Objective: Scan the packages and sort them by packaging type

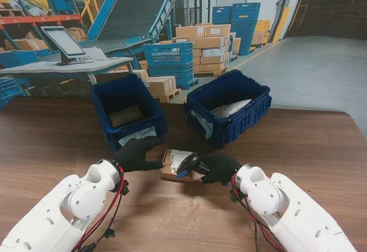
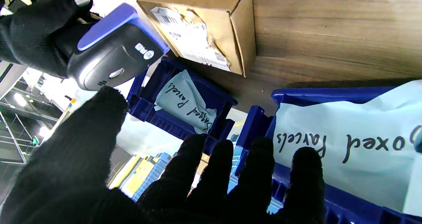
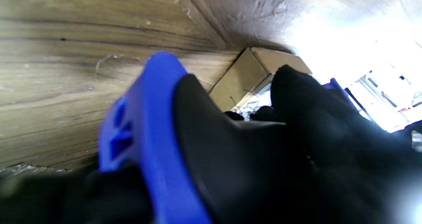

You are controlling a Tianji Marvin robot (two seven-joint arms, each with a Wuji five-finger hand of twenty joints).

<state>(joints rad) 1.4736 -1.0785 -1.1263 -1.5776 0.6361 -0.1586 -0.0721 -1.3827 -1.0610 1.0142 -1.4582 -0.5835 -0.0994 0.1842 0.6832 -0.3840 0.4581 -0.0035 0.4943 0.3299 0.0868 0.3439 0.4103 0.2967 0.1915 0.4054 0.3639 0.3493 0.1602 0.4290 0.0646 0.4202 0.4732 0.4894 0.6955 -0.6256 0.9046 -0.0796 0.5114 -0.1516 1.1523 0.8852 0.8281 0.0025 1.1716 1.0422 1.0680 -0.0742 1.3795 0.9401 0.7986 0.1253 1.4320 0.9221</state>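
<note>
Parcel: a small cardboard box (image 1: pixel 175 165) lies flat on the table (image 1: pixel 321 148), near to you, between the two hands and in front of both bins. Its white shipping label (image 2: pixel 189 36) faces up; the label looks torn and wrinkled.
Scanner: a black and blue handheld barcode scanner (image 1: pixel 187 163) sits over the box, head turned toward the label.
Right hand: your right hand (image 1: pixel 218 167) is wrapped around the scanner's handle, gripping it.
Left hand: your left hand (image 1: pixel 136 154) holds nothing; its fingers (image 2: pixel 201 171) are spread, hovering above the box's left edge.
Left bin: a blue crate (image 1: pixel 127 112) marked "Boxed Parcels" on a paper tag (image 2: pixel 346 141); a brown box already lies inside.
Right bin: a blue crate (image 1: pixel 229 105) tagged "Bagged Parcels"; a pale plastic bag lies inside.
Step in hand: most likely the scan, with sorting not yet done.
Handling, judged: the box looks light and stiff, with dry cardboard that should not slip. It seems shallow, so the top face offers little purchase.
Where to take hold: pinch across the two long sides, thumb on one and fingers on the other, keeping off the loose label.
Destination, judged: the left bin, just beyond your left hand.
</note>
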